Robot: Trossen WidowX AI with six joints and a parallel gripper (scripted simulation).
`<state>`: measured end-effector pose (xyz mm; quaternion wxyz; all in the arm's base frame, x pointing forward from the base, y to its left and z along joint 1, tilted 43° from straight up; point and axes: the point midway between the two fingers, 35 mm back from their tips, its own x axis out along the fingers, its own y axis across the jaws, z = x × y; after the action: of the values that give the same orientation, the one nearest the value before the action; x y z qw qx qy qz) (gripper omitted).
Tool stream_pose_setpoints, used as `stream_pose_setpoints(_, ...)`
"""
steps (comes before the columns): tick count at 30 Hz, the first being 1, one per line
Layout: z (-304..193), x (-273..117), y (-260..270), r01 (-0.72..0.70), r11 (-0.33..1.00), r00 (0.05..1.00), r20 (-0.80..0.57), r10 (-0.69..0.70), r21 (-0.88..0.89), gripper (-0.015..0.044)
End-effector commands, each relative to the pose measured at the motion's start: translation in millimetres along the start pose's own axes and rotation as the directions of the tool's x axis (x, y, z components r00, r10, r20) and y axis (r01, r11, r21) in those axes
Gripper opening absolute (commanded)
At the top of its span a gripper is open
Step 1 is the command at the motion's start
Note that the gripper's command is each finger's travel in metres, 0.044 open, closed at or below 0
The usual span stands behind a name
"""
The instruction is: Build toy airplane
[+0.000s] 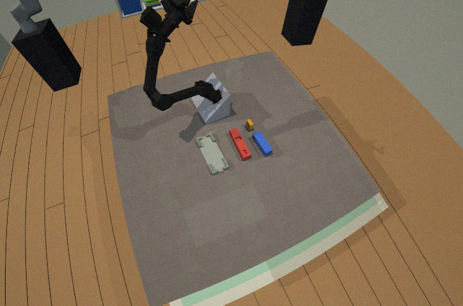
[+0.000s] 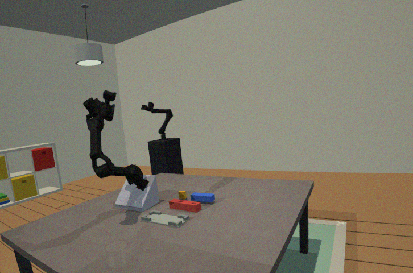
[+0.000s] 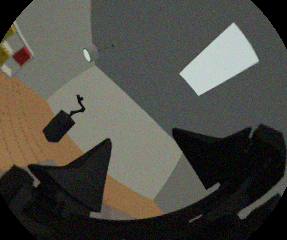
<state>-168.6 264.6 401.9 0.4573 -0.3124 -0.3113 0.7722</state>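
The pale grey-green jig (image 1: 212,153) (image 2: 164,219) lies flat on the table, its cradle empty between raised corner pieces. The red fuselage (image 1: 241,145) (image 2: 185,206) lies beside it, apart from it, with two sockets facing up. The blue wing (image 1: 262,143) (image 2: 202,197) lies on the far side of the fuselage. The small yellow tail fin (image 1: 249,124) (image 2: 182,195) stands near the fuselage's end, by the wing. My gripper (image 3: 142,136) is open and empty, high above the table and away from all parts. Its fingertips are unclear in the top and exterior views.
A pale, slanted block (image 1: 219,112) (image 2: 149,194) stands beside the parts, with the black arm (image 1: 152,70) (image 2: 95,140) mounted on it. A black pedestal (image 2: 165,156) (image 3: 58,127) with another arm stands beyond the table (image 1: 159,201) (image 2: 246,222).
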Motion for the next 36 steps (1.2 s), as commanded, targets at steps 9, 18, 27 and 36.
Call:
stream_pose_setpoints(9,-97,43,-5,0.073,0.979,0.934,-0.356,-0.001,0.189,0.0440)
stream_pose_setpoints(18,-246,43,-12,0.343,0.865,0.658,-0.751,0.055,0.365,0.0440)
stream_pose_setpoints(27,-386,-18,1,0.696,0.642,0.238,-0.947,0.216,0.322,0.0440)
stream_pose_setpoints(36,-487,-124,49,0.922,0.387,-0.207,-0.858,0.470,-0.010,0.0440)
